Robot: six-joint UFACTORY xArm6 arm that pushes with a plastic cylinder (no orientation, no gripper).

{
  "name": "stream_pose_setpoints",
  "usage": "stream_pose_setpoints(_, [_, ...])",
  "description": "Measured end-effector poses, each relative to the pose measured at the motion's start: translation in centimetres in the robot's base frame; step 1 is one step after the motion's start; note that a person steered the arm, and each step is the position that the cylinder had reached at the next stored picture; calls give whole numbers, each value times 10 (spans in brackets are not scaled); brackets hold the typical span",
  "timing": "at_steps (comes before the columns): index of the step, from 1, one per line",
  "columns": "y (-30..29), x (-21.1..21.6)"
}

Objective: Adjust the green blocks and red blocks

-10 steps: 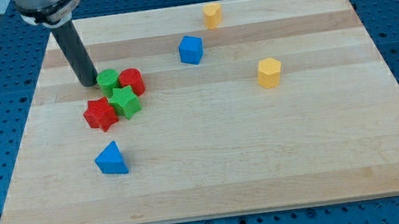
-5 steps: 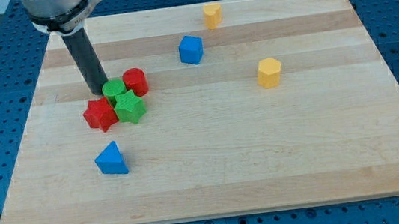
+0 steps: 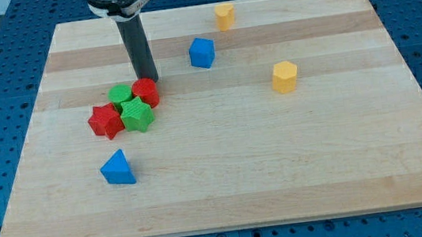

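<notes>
Four blocks sit bunched together at the board's left middle: a red star block [image 3: 105, 120], a green star block [image 3: 137, 114], a green round block [image 3: 120, 95] and a red round block [image 3: 146, 92]. The green round block touches the red round one and the green star. My tip [image 3: 148, 79] stands just above the red round block, at its top edge, close to or touching it.
A blue cube [image 3: 202, 52] lies to the right of my tip. A yellow block [image 3: 224, 16] is near the view's top edge, a yellow hexagonal block [image 3: 285, 76] at right, a blue triangular block [image 3: 118, 168] below the cluster. The wooden board [image 3: 227, 188] sits on a blue perforated table.
My tip pushed the green round block down and right into the cluster, then moved right from its left side to above the red round block. The red round block shifted slightly down.
</notes>
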State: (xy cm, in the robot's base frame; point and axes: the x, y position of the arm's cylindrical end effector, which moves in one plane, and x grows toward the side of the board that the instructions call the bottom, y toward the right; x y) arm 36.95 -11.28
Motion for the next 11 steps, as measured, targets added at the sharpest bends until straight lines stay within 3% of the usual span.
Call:
stream_pose_setpoints(3, [-1,2])
stream_pose_setpoints(5, [40,-6])
stream_pose_setpoints(7, [37,23])
stream_pose_setpoints(11, [17,31])
